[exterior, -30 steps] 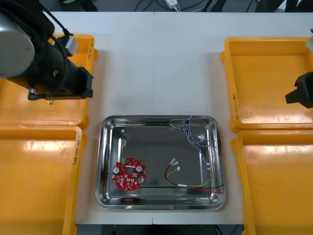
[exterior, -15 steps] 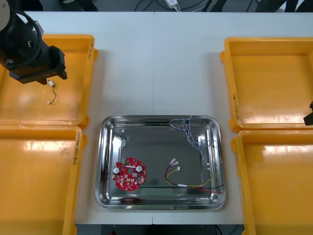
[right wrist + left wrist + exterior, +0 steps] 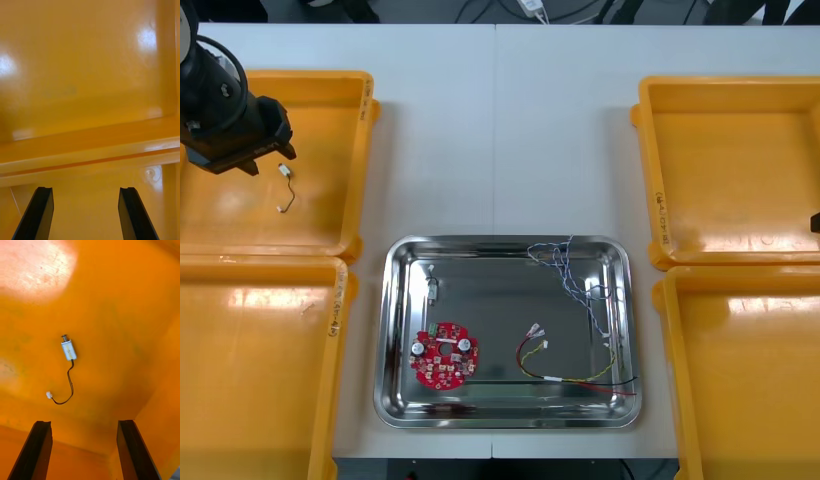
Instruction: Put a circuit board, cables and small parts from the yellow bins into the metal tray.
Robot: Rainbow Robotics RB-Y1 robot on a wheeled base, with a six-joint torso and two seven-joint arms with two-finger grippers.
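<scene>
Yellow plastic framed the job: in the yellow bin [image 3: 330,215] off the metal tray's [image 3: 387,330] far-left corner lay a small metal part [image 3: 68,350], trailing a thin black lead to a white plug. The left claw [image 3: 84,423] hung above that bin with its fingers spread wide, gripping and touching nothing. The part lay ahead of the fingertips, not between them. By my judgement the step in hand was picking up this part. Doing it well would mean bringing the claw forward until the metal body sat centred between the fingers, descending straight, and closing on the body rather than the limp lead, which could slip or swing. The right claw [image 3: 86,191] hung wide apart and empty over the bins to the tray's right. Inside the tray already lay a round red circuit board [image 3: 444,357], a twisted blue and white cable [image 3: 575,278], a red and yellow cable [image 3: 575,372] and a second small metal part [image 3: 432,287].
</scene>
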